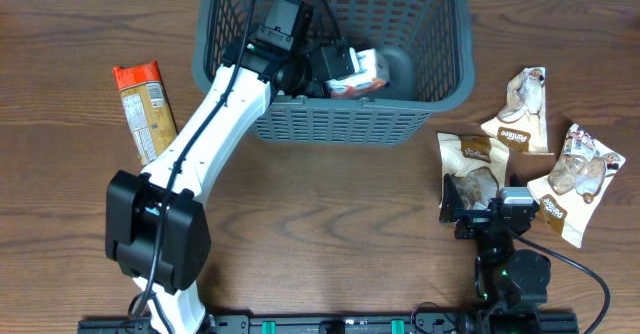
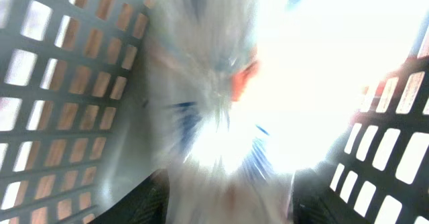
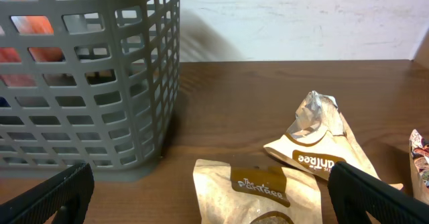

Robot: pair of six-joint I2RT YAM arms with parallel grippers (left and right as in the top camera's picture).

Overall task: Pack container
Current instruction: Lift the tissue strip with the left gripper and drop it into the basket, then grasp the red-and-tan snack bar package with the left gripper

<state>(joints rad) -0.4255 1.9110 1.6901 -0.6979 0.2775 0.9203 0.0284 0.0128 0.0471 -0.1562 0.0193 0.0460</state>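
The dark grey lattice basket (image 1: 340,124) stands at the back centre of the table. My left gripper (image 1: 318,71) reaches inside it, partly open around a white and orange snack packet (image 1: 358,72). In the left wrist view the packet (image 2: 221,117) is a bright blur between the fingers (image 2: 228,204), with the basket wall (image 2: 53,117) on both sides. My right gripper (image 1: 478,209) is open and empty, low over a brown snack packet (image 1: 470,164). The right wrist view shows that packet (image 3: 261,190) between the wide-open fingers (image 3: 211,197), with the basket (image 3: 100,83) to its left.
An orange-topped snack packet (image 1: 145,109) lies left of the basket. Two more pale packets lie at the right, one (image 1: 523,109) near the basket and one (image 1: 577,179) by the right edge. The nearer one also shows in the right wrist view (image 3: 318,143).
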